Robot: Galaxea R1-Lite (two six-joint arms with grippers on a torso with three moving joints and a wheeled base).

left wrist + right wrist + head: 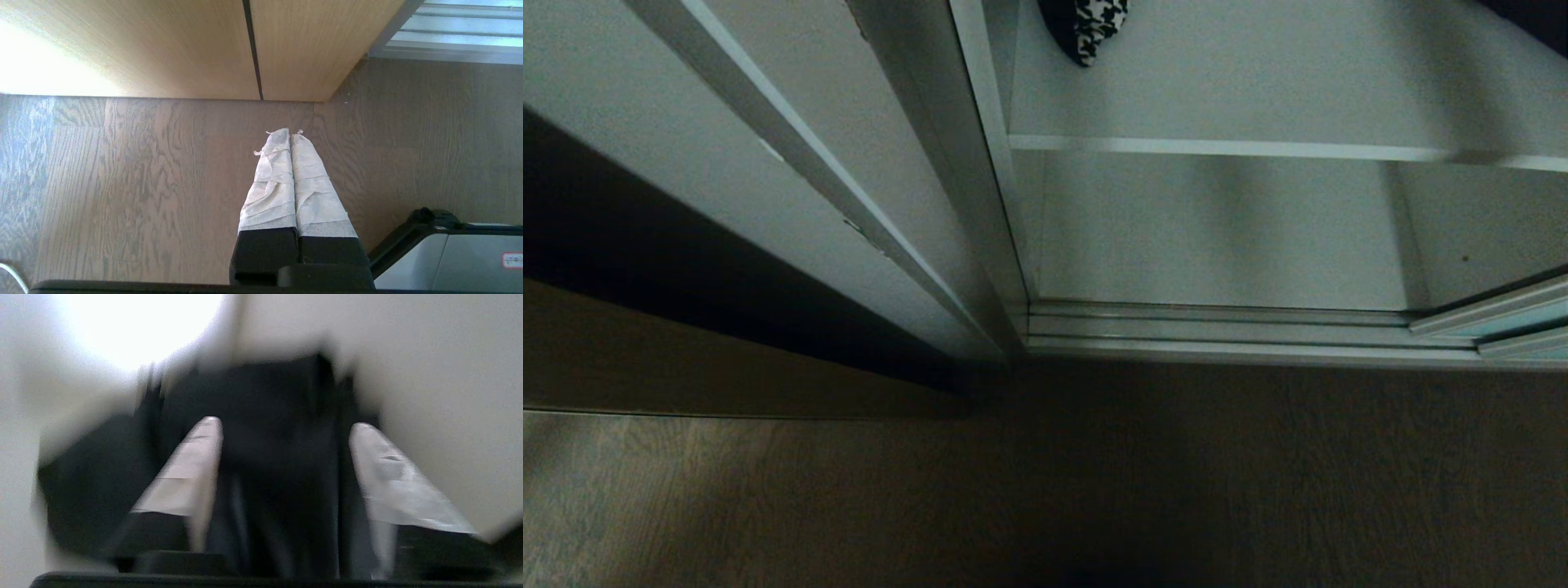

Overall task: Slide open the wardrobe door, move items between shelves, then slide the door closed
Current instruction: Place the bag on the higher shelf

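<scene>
Two claw fingers (196, 465) apart, black bag (278, 428) between.

The houndstooth cloth piece (1094, 24), black-and-white and soft-looking, lies at the left end of the upper shelf (1258, 98), close to the wardrobe's inner wall, only partly in the head view. That shelf is a flat white board with a thin pale front edge running across the wardrobe. Below it a second white board (1217, 237) forms the bottom level, bare where visible. The sliding wardrobe door (1503, 314), pale blue-green glass in a thin silver frame, shows only its lower corner at the right, standing in the floor track with the compartment open. The black fabric bag (265, 428), blurred, sits against a white wall in the right wrist view; its resting board cannot be told.
</scene>
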